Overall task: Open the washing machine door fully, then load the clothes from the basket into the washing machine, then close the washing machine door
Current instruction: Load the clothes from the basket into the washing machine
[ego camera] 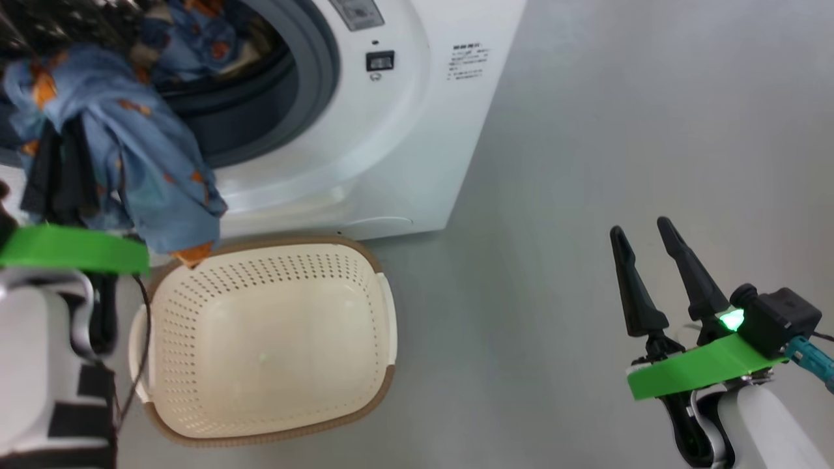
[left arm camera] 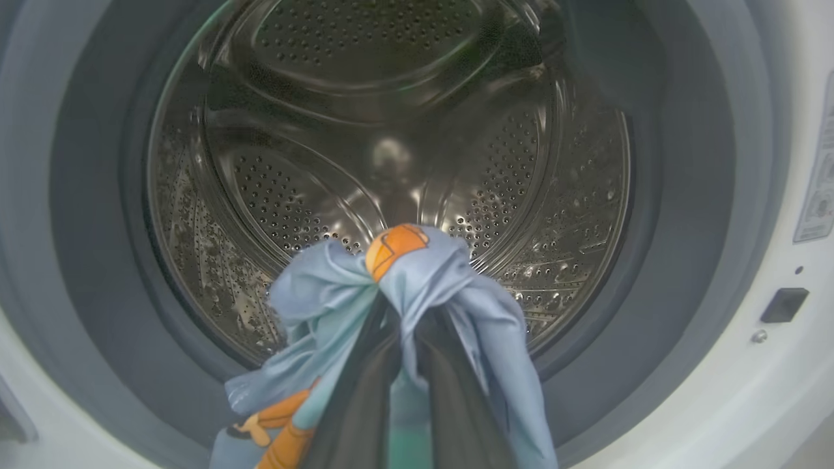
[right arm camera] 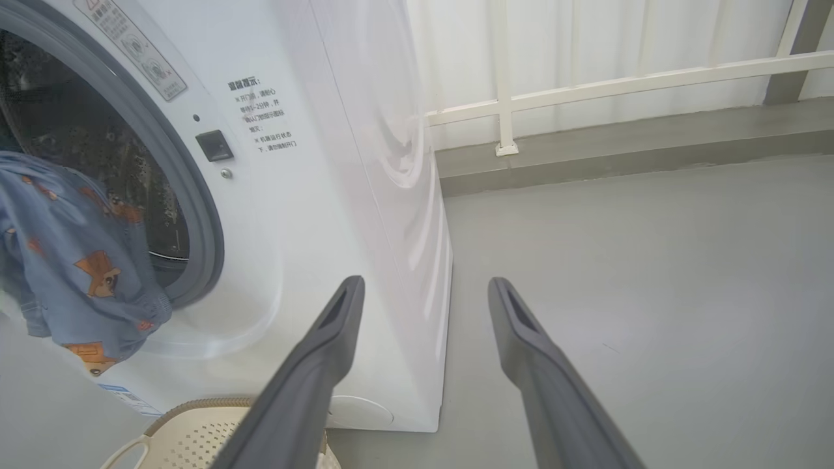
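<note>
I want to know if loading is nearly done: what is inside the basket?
Nothing shows inside the basket: its perforated floor and walls are bare. The blue cloth hanging from the left gripper covers its far left corner, so that bit cannot be checked.

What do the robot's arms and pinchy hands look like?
The right gripper has two long, dark, pointed fingers on a green plate, with a black box, a green light and a teal plug. The left arm is white with black bands and a thin dark cable.
</note>
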Tool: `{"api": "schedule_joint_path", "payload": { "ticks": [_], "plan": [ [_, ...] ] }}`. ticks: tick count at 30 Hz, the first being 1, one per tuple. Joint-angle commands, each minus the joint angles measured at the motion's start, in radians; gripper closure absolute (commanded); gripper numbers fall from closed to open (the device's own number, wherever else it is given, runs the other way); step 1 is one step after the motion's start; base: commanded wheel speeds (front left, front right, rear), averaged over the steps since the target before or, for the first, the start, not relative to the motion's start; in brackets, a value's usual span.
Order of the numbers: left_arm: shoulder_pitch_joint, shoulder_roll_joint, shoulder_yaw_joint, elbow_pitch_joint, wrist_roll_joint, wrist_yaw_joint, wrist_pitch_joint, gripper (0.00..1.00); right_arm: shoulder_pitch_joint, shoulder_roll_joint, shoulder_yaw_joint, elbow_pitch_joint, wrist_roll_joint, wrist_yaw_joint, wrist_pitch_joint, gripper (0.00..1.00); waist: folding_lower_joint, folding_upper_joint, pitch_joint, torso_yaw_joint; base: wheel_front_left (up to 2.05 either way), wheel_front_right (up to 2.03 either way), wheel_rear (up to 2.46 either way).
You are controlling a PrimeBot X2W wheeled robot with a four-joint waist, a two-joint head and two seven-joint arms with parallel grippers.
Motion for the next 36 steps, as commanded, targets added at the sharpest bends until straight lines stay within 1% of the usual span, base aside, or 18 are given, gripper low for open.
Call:
{"api": "schedule_joint_path", "payload": {
  "ticks": [1, 10, 16, 17, 25, 28, 36],
  "plan": [
    [-0.041, 0.047, 0.023, 0.001, 0.004, 0.001, -0.006, 1.00, -0.017, -0.003, 0.024, -0.023, -0.006, 0.007, -0.008, 0.02, -0.0002, 0.0000, 0.034, -0.027, 0.00, 0.00, 0.00],
    [-0.242, 0.099, -0.008, 0.247, 0.013, 0.001, -0.006, 1.00, -0.058, 0.015, 0.044, -0.021, -0.003, 0.007, -0.008, 0.04, -0.0002, 0.0000, 0.088, -0.068, 0.00, 0.00, 0.00],
    [-0.365, 0.115, -0.043, 0.391, 0.010, 0.001, -0.006, 1.00, -0.078, 0.021, 0.055, -0.022, -0.003, 0.007, -0.008, 0.03, -0.0002, 0.0000, 0.121, -0.085, 0.00, 0.00, 0.00],
    [-0.365, 0.115, -0.043, 0.391, 0.010, 0.001, -0.006, 1.00, -0.078, 0.021, 0.055, -0.022, -0.003, 0.007, -0.008, 0.03, -0.0002, 0.0000, 0.121, -0.085, 0.00, 0.00, 0.00],
    [-0.515, 0.124, -0.093, 0.547, 0.014, 0.001, -0.006, 1.00, -0.110, 0.024, 0.070, -0.026, -0.004, 0.007, -0.008, 0.04, -0.0002, 0.0000, 0.170, -0.095, 0.00, 0.00, 0.00],
    [-0.565, 0.129, -0.109, 0.586, 0.014, 0.001, -0.006, 1.00, -0.126, 0.027, 0.078, -0.029, -0.005, 0.007, -0.008, 0.04, -0.0002, 0.0000, 0.196, -0.099, 0.00, 0.00, 0.00],
    [-0.685, 0.174, -0.135, 0.631, 0.025, 0.001, -0.006, 1.00, -0.161, 0.041, 0.105, -0.035, -0.002, 0.007, -0.008, 0.04, -0.0002, 0.0000, 0.258, -0.124, 0.00, 0.00, 0.00]
  ]
}}
